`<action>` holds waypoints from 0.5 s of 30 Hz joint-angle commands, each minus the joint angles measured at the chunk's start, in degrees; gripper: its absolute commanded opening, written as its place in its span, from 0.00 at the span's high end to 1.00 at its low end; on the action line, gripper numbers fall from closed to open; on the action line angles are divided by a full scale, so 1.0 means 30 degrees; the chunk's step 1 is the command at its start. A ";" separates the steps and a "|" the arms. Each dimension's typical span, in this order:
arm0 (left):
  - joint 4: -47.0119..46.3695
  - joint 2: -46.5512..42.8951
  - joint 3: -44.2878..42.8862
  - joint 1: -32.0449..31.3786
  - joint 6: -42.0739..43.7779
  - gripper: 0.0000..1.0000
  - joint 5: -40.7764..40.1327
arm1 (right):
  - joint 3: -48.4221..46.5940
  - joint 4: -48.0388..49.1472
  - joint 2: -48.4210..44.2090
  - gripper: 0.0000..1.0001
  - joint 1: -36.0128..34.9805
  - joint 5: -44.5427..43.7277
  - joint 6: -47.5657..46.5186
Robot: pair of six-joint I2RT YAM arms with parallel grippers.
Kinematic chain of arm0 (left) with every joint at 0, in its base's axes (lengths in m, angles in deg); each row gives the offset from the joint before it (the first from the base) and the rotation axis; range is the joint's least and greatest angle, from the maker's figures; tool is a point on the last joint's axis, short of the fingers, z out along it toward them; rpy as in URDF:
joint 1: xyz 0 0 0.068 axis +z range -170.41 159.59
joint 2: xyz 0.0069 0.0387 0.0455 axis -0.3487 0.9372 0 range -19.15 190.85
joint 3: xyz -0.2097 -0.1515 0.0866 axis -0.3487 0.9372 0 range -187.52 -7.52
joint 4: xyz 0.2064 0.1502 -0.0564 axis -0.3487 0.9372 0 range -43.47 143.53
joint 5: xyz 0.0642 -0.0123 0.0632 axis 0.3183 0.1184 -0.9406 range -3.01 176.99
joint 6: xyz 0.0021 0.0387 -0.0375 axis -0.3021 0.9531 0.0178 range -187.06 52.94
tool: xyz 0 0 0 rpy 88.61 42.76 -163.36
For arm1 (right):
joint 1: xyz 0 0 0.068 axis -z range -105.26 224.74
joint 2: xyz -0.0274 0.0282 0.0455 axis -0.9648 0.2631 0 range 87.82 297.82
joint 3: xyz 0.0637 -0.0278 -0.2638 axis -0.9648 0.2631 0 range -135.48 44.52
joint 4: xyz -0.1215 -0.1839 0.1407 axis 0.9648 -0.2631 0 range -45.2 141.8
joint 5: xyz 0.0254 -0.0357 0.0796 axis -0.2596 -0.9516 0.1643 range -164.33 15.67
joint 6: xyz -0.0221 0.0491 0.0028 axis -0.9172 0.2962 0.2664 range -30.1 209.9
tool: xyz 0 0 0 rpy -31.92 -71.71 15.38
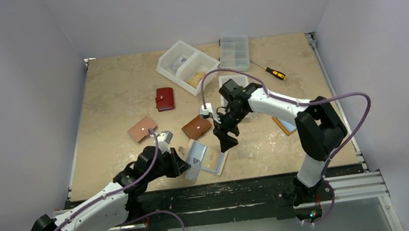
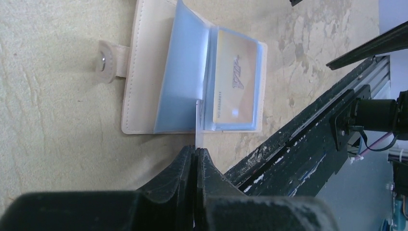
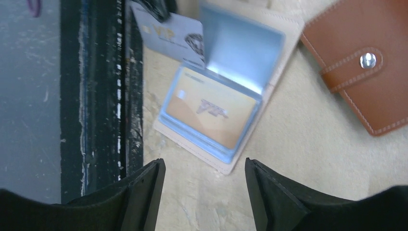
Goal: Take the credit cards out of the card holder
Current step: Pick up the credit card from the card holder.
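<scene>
The cream card holder [image 1: 215,162] lies open near the table's front edge, its blue plastic sleeves fanned up. A gold card [image 2: 235,82] sits in the outer sleeve and also shows in the right wrist view [image 3: 211,113]. My left gripper [image 1: 183,164] is shut on a grey credit card [image 1: 194,164], which is edge-on in the left wrist view [image 2: 198,122] and still reaches between the sleeves. Its printed face shows in the right wrist view [image 3: 168,33]. My right gripper [image 1: 226,142] is open and empty, just above the holder's right corner [image 3: 226,166].
A brown wallet [image 1: 196,127] lies just behind the holder, with pink [image 1: 142,129] and red [image 1: 165,98] wallets further left. White bins [image 1: 187,64], a clear organiser box [image 1: 234,51] and a screwdriver [image 1: 272,72] are at the back. The black front rail [image 2: 308,139] is close by.
</scene>
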 commanded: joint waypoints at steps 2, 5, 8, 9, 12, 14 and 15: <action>-0.0652 0.0100 -0.1290 0.0124 0.1247 1.00 0.1285 | 0.0161 -0.0706 -0.1572 0.29 0.0011 0.3442 -0.3042; -0.1443 -0.0170 -0.1468 0.0135 0.1495 1.00 0.1802 | 0.0496 0.0118 -0.2276 0.26 -0.0036 0.4112 -0.4145; -0.2087 -0.0378 -0.1542 0.0108 0.1623 1.00 0.2101 | 0.0093 0.0510 -0.2060 0.20 -0.0058 0.4304 -0.4858; -0.2273 -0.0385 -0.1592 0.0123 0.1686 1.00 0.2135 | -0.0192 0.0400 -0.1688 0.20 -0.0101 0.4698 -0.4886; -0.2783 -0.0234 -0.1684 0.0122 0.1759 1.00 0.2185 | -0.0726 0.0530 -0.0614 0.20 -0.0462 0.5829 -0.4517; -0.3271 -0.0088 -0.1737 0.0125 0.1745 1.00 0.2359 | -0.0673 0.1008 -0.0282 0.20 -0.0961 0.5530 -0.3990; -0.3536 -0.0001 -0.1756 0.0098 0.1720 1.00 0.2468 | -0.0643 0.1283 -0.0188 0.20 -0.1126 0.5201 -0.3657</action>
